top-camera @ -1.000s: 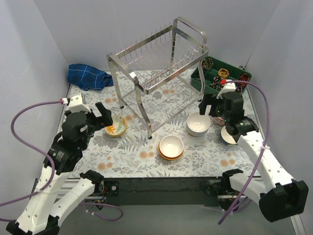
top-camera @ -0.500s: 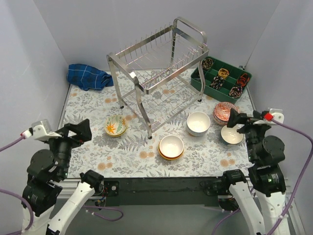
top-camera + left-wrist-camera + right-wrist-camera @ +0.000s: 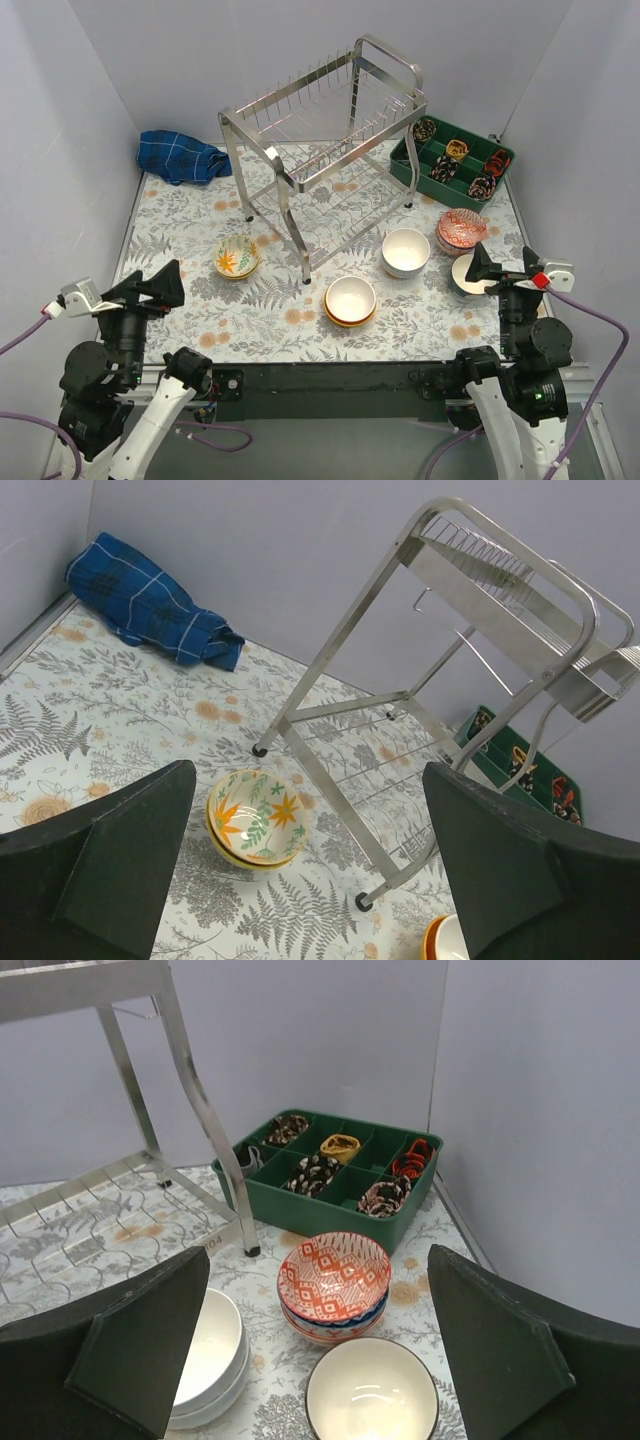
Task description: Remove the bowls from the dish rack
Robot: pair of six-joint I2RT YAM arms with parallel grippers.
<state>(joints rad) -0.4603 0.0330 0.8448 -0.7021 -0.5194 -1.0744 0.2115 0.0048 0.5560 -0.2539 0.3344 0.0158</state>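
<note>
Steel dish rack [image 3: 330, 140] stands on the floral counter [image 3: 180, 235], with bowls [image 3: 406, 250] sitting beside it. Left end effector [image 3: 155, 288] and right end effector [image 3: 482, 268] both gape wide, gripping nothing.

Rack [image 3: 320, 150] at back middle of table [image 3: 190, 315]. Cloth [image 3: 183, 157] in back left corner, left of rack. Tray [image 3: 497, 152] in back right corner, just beside rack. All bowls on table, in front of rack. Left stack [image 3: 237, 257] by rack's front left legs. Front stack [image 3: 351, 300] nearest table's front edge. Middle stack [image 3: 406, 252] behind it, to right. Right stack [image 3: 462, 230] in front of tray. Single bowl [image 3: 371, 1392] just in front of right stack.
</note>
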